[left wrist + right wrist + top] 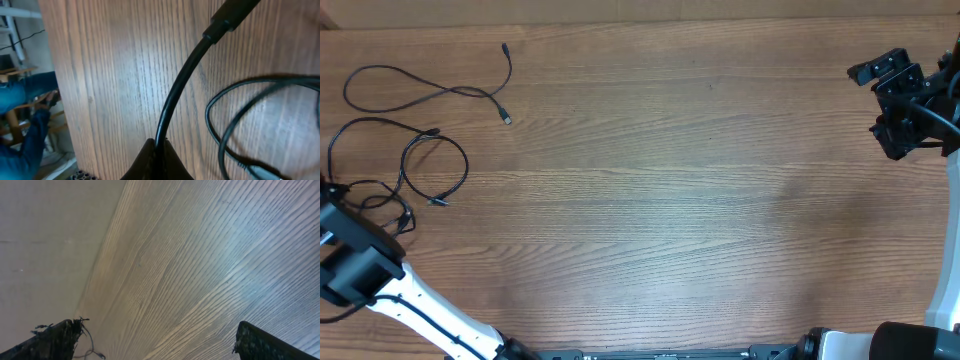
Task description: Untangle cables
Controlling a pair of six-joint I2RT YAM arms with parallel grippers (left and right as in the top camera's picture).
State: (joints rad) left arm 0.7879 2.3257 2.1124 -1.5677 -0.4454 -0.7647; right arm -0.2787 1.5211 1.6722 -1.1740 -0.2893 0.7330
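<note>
Cables all sit on the far-left side of the wooden table. One loose cable lies on its own nr the back-left corner: wavy, one loop, both plug ends free on the wood. Just in front of it is a tangled bunch of overlapping loops, running to the left edge where the left arm sits. L wrist cam: left gripper is clenched on a thin black cord. Cord rises from the pinch to a thicker plug end. A second loop lies on the wood just beside it. Right gripper is at the back-right, well apart from the cables, jaws spread wide, holding nothing. R wrist cam shows only wood grain btwn its fingers.
</note>
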